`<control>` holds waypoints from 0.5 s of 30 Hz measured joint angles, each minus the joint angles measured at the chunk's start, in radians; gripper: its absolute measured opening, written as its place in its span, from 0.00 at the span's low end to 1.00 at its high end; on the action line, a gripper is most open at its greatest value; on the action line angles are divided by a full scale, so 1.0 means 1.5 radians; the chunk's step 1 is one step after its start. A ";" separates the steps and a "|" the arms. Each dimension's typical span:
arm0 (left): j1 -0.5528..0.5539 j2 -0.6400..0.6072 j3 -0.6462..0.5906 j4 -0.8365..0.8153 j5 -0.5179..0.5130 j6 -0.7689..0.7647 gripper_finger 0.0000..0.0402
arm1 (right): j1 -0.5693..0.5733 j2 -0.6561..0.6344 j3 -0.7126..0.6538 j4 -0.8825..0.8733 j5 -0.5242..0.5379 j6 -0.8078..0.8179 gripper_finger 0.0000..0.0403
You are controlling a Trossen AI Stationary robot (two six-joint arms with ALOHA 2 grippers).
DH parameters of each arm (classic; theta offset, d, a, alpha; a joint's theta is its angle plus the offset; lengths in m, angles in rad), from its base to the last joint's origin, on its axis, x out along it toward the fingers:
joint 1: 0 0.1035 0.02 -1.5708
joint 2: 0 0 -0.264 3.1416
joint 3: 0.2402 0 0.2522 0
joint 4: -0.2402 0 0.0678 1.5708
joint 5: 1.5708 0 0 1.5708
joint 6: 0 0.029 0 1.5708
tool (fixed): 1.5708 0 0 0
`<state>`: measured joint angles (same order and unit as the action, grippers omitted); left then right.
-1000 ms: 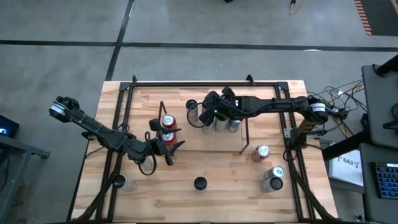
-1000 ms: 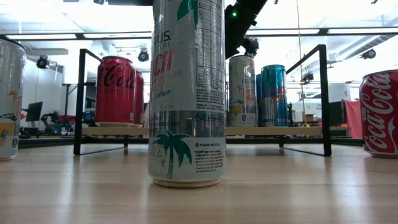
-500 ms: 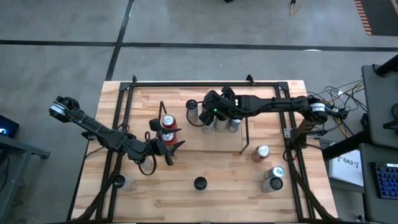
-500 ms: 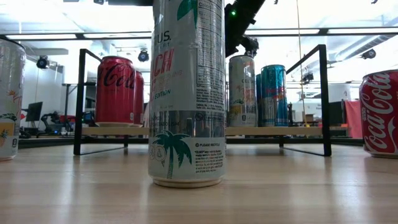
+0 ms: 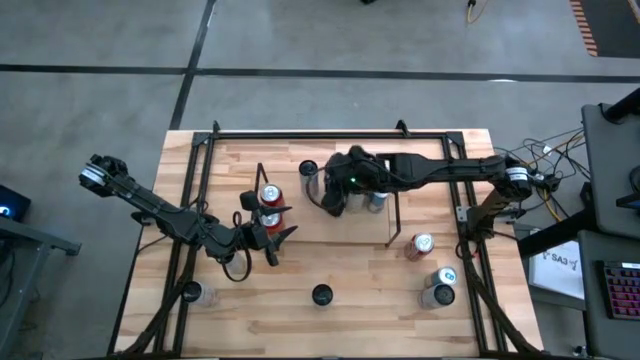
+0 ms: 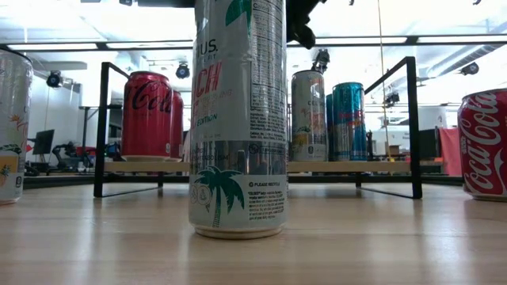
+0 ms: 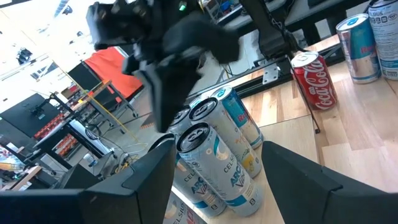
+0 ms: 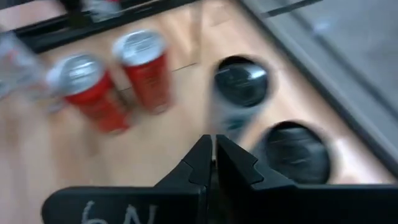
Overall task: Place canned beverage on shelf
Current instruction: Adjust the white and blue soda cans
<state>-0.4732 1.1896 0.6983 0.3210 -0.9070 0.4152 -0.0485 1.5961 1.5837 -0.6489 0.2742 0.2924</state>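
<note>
The shelf [image 5: 393,215] stands mid-table, its black wire end frames and wood base clear in the low view [image 6: 333,167]. On it stand two red cans [image 5: 269,205] at the left end and silver and blue cans [image 6: 329,115] toward the right. My right gripper [image 5: 329,204] hangs shut and empty above the shelf's cans; it also shows in its wrist view [image 8: 213,155]. My left gripper [image 5: 277,232] is half open and empty above the red cans, pointing toward the table's right.
A tall white can [image 5: 321,295] stands near the front edge, filling the low view [image 6: 238,119]. Another can [image 5: 192,292] stands front left. A Coca-Cola can [image 5: 420,245] and two more cans [image 5: 438,287] stand at the right. A dark-topped can [image 5: 308,170] stands at the back of the shelf.
My right gripper has gone up, away from the silver cans on the shelf, and a little toward the table's near edge. The cans have stayed where they were.
</note>
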 joint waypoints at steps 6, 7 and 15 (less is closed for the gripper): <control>0.000 0.000 0.000 0.000 0.000 0.000 0.56 | 0.029 0.007 -0.002 -0.015 -0.028 0.017 0.03; 0.000 0.000 0.000 0.000 0.000 0.000 0.56 | 0.031 0.011 -0.004 -0.019 -0.028 0.020 0.03; 0.000 0.000 0.000 0.000 0.000 0.000 0.56 | 0.032 0.017 -0.019 -0.023 0.010 0.032 0.03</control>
<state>-0.4731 1.1896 0.6983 0.3206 -0.9070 0.4149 -0.0002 1.6217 1.5547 -0.6834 0.2895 0.3408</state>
